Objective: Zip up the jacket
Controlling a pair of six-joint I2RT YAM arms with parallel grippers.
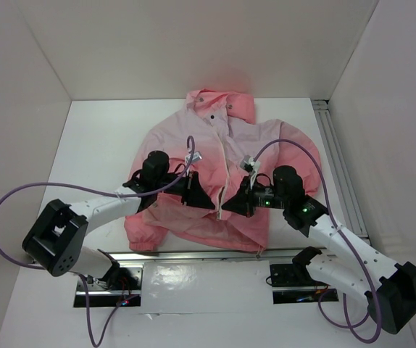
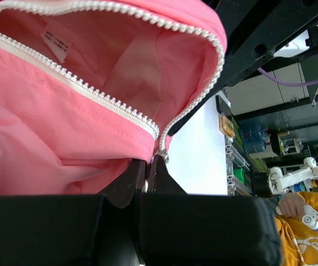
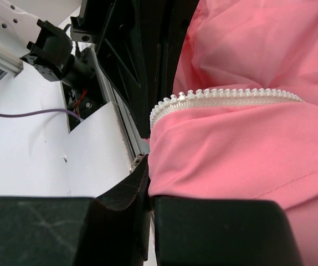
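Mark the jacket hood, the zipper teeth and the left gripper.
jacket hood (image 1: 221,105), top external view, middle of the coral hood
zipper teeth (image 3: 231,92), right wrist view, white teeth row on the fabric edge
left gripper (image 2: 147,167), left wrist view, midway between its fingertips

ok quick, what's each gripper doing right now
Left gripper: closed, pinching the jacket hem by the zipper end.
Right gripper: closed on the jacket's other front edge, under the zipper teeth.
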